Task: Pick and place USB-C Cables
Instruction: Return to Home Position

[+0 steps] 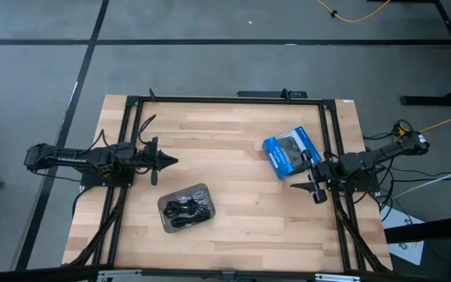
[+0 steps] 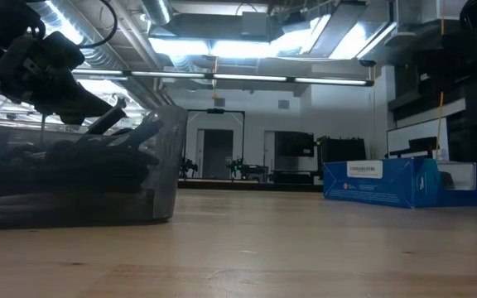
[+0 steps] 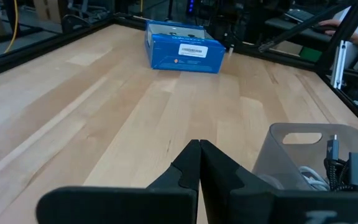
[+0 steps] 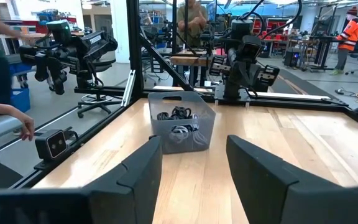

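Note:
The USB-C cables (image 1: pixel 185 208) lie bundled inside the grey tray (image 1: pixel 202 191), black ones with a white one among them (image 4: pixel 180 129). The tray stands on the table's near-middle part. My left gripper (image 1: pixel 171 162) hovers shut near the table's left edge, just beyond the tray's far-left corner; its own view shows the shut fingers (image 3: pixel 199 157) and, beside them, the tray wall (image 3: pixel 284 149) and the cables (image 3: pixel 335 167). My right gripper (image 1: pixel 297 185) waits open near the right edge, pointing across the table at the tray (image 4: pixel 180 121).
A blue cardboard box stands on the table's far-right part, just beyond my right gripper, and shows in the low view (image 2: pixel 411 182). A black frame (image 1: pixel 225 99) runs round the table. Bare wood (image 1: pixel 241 235) stretches between the tray and my right gripper. People stand in the room beyond.

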